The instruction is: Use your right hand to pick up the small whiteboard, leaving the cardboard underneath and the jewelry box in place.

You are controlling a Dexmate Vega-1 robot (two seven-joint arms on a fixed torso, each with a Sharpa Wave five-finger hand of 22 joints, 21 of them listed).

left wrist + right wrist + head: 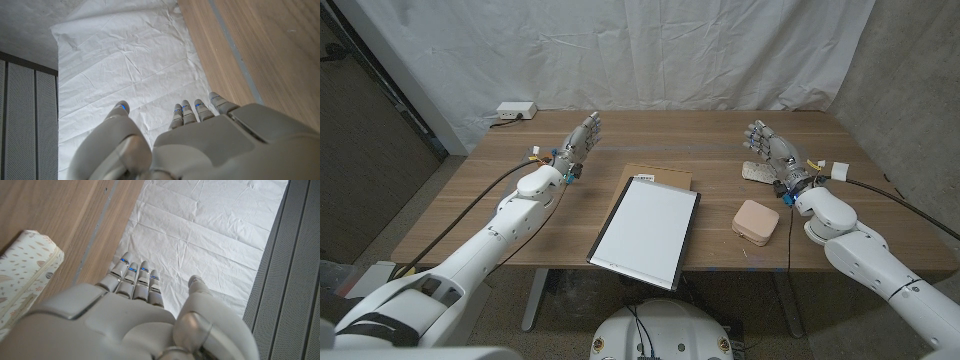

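We see both hands raised w/ fingers apart, holding nothing: left hand [582, 138], right hand [767, 146]; flat white rectangular whiteboard [646, 230] lies untouched.

White sheet [620, 50] behind wooden table [500, 200]

The brown wooden tabletop [500, 205] has a light grain with darker lines. The small rectangular whiteboard [647, 230] is plain white with a thin black frame, and the flat cardboard sheet [665, 175] under it is light brown. The small rounded jewelry box [757, 221], just beside the pale grey right hand [767, 148], is pale pink. The box with a pattern [22, 272], beside this hand too, is cream with small brown and grey leaf shapes. The pale grey left hand [578, 143] has blue marks on its fingers [186, 111]. The creased cloth backdrop [620, 50] is white.
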